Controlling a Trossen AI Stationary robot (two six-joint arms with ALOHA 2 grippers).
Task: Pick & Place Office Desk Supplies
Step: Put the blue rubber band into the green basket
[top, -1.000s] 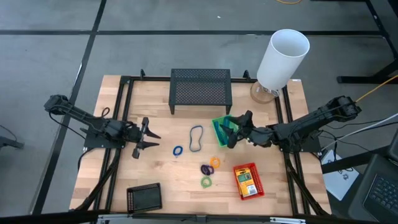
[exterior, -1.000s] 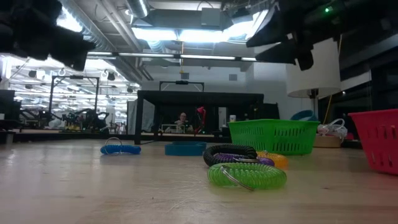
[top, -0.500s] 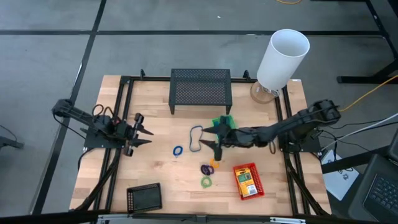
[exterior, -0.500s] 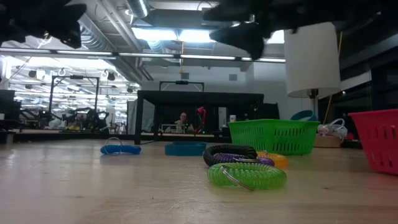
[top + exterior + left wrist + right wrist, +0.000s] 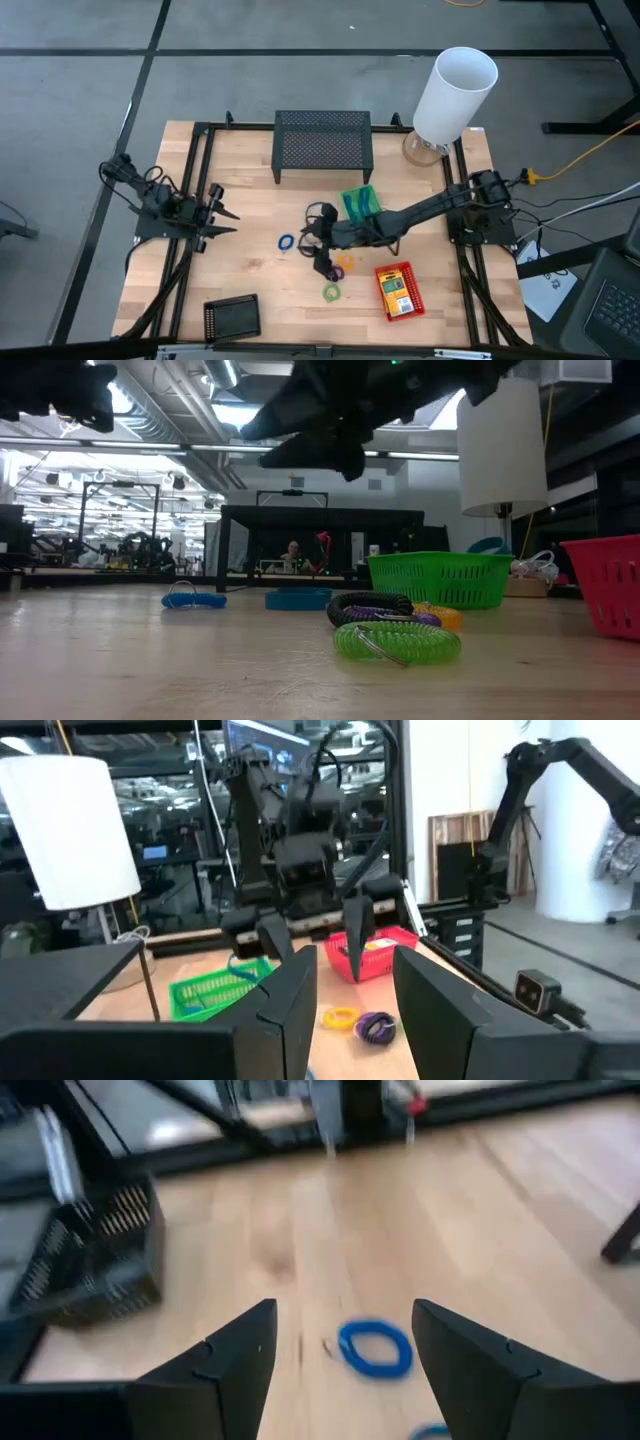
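Low view: ridged coiled green ring [image 5: 397,641]; latticed green basket [image 5: 440,579].

Arms, 2 pcs, dark, six-joint
R arm stretched low across tabletop toward centre, right claw [image 5: 322,243] fingers apart, nothing held. L arm folded back at left edge, left claw [image 5: 218,214] fingers apart, empty, pointing inward.

green plastic basket [image 5: 361,204]: upright, mid-worktop | red plastic basket [image 5: 400,291]: near-right of green one, holds yellow-and-green flat pack [image 5: 397,293] | black plastic basket [image 5: 231,319]: far near-left | small blue coil ring [image 5: 286,242]: left | purple [image 5: 372,605], orange [image 5: 347,262], green [image 5: 331,292] coil rings: clustered nearer
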